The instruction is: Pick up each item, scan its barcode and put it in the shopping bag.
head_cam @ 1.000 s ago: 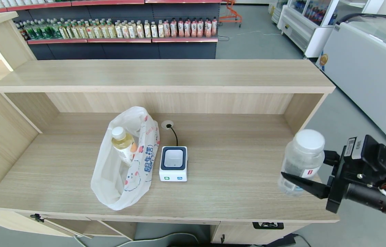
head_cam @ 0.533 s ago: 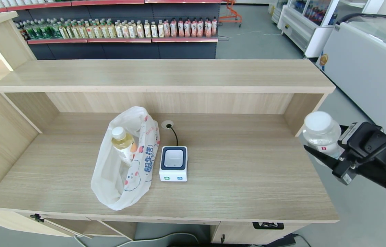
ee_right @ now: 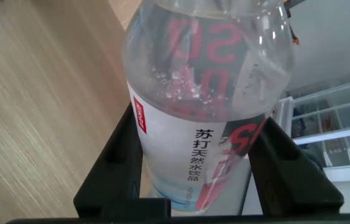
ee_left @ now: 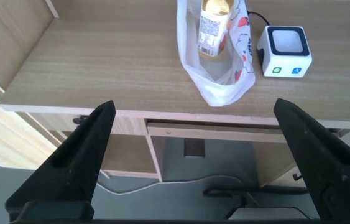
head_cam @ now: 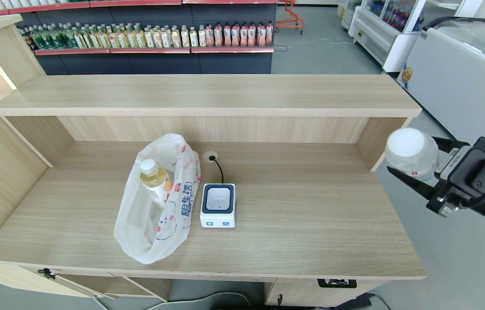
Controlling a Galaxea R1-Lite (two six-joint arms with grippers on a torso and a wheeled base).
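A clear water bottle (head_cam: 411, 153) with a white cap and a red-and-white label is held up in the air off the counter's right end, with my right gripper (head_cam: 419, 172) shut on it. In the right wrist view the bottle (ee_right: 209, 93) sits between the two black fingers (ee_right: 115, 165). A white printed shopping bag (head_cam: 156, 202) lies open on the counter's left half with a yellow drink bottle (head_cam: 155, 178) inside. The white barcode scanner (head_cam: 218, 205) stands just right of the bag. My left gripper (ee_left: 193, 162) hangs open in front of and above the counter's front edge, with nothing between its fingers.
The wooden counter (head_cam: 303, 215) has a raised back shelf (head_cam: 203, 92) and side walls. A cable runs from the scanner to a hole (head_cam: 210, 156) behind it. Chest freezers (head_cam: 462, 82) stand to the right, and drink shelves (head_cam: 147, 38) stand behind.
My right gripper has lifted the water bottle up and to the right, from over the counter's right front corner to beyond its right end. The bottle now tilts cap-first toward the camera.
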